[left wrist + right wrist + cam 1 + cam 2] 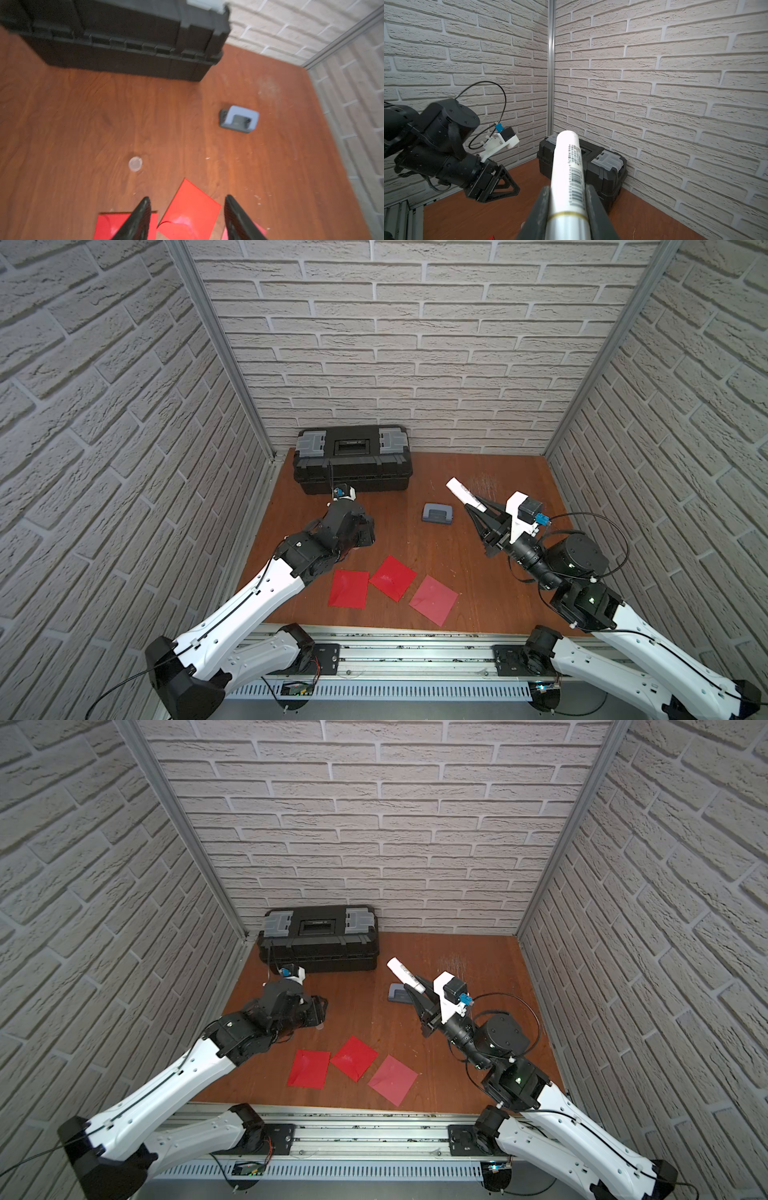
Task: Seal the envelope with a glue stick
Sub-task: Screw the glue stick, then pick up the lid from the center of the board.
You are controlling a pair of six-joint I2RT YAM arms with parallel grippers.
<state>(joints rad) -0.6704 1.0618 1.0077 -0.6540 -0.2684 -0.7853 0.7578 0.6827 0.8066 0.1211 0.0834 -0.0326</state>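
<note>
White brick walls (415,344), brown wooden tabletop (415,547), three red envelopes (392,577), black toolbox (351,460)

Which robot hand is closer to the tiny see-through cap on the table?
Left. The left gripper hovers open close by the cap. The right gripper is far across the table, raised, shut on the glue stick.

Three envelopes (392,577), plus one glue stick (461,491), punch (436,514), toolbox (351,460) and cap (135,164).

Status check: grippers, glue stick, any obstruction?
Left gripper open, empty. Right gripper shut on glue stick, held aloft. Three red envelopes on table. Hole punch off to side, not blocking.
</note>
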